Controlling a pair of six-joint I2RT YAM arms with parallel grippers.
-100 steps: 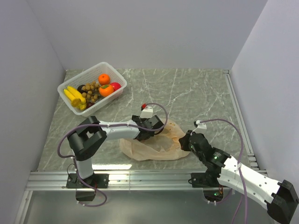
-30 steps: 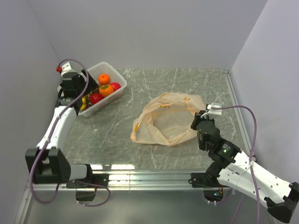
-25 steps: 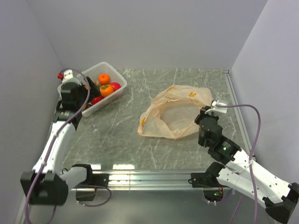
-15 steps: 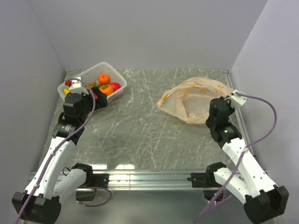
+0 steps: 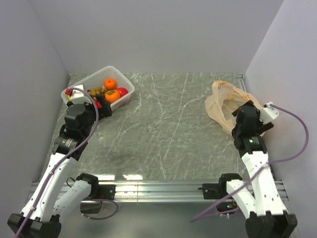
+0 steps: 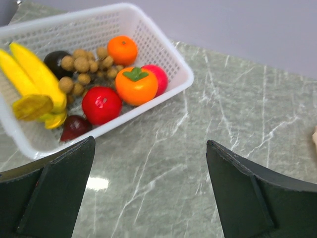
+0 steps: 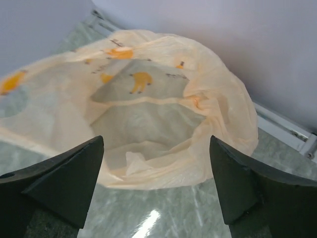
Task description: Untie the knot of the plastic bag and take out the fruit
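Wide view first: the green marbled surface (image 5: 163, 124) stretches between the two arms. Far right, against the rail by the wall, lies the plastic bag (image 7: 148, 114), a crumpled peach heap with orange prints, its mouth gaping toward the right wrist camera. The right fingers (image 7: 54, 178) stand wide apart just short of it, nothing clamped between them, the bag framed in the gap.

Over to the far left corner: the white mesh basket (image 6: 163, 54) sits on the surface, and that is where the fruit (image 6: 99, 84) is, all heaped inside. The left fingers (image 6: 54, 193) hang spread wide in front of the basket's near side, gripping nothing.

Inside the basket, the yellow bananas (image 6: 29, 84) lie along the left end. Beside them sits the bunch of small brown balls (image 6: 81, 67), with a dark round fruit (image 6: 57, 60) just behind. The red apple (image 6: 101, 105) rests at the near wall, touching the orange persimmon (image 6: 135, 85) with its green calyx. A plain tangerine (image 6: 122, 49) sits at the back.
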